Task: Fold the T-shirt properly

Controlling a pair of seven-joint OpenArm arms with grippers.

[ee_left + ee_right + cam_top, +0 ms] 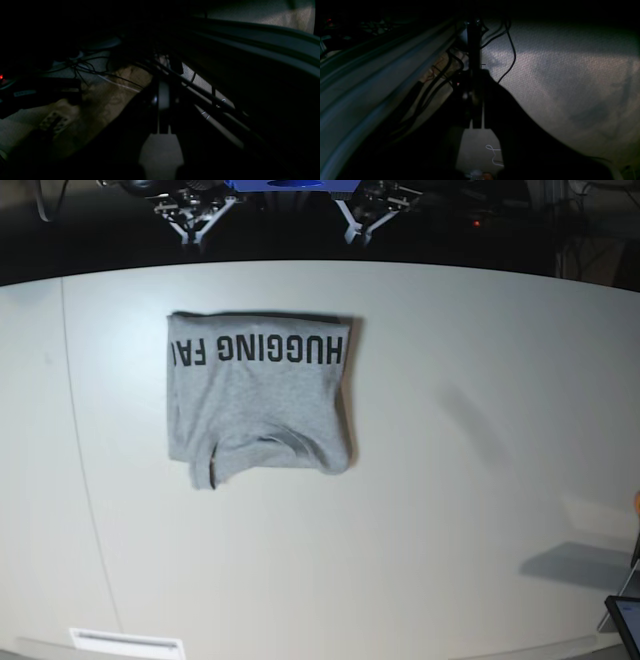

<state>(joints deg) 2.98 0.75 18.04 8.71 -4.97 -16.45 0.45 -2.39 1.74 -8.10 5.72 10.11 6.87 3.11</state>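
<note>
The heather-grey T-shirt (258,400) lies folded into a rough rectangle on the white table (450,510), left of the middle. Its black "HUGGING FA" lettering runs upside down along its far edge. Both grippers hang beyond the table's far edge, away from the shirt. The right gripper (190,220) is at the upper left and the left gripper (368,220) at the upper middle. In the dark left wrist view the left gripper (161,97) has its fingers together and holds nothing. In the right wrist view the right gripper (474,97) looks the same. Neither wrist view shows the shirt.
A dark tablet corner (628,620) sits at the table's front right, and a white label strip (127,642) at the front left. The wrist views show the table edge (370,75), hanging cables (510,50) and carpet floor (570,87) below it.
</note>
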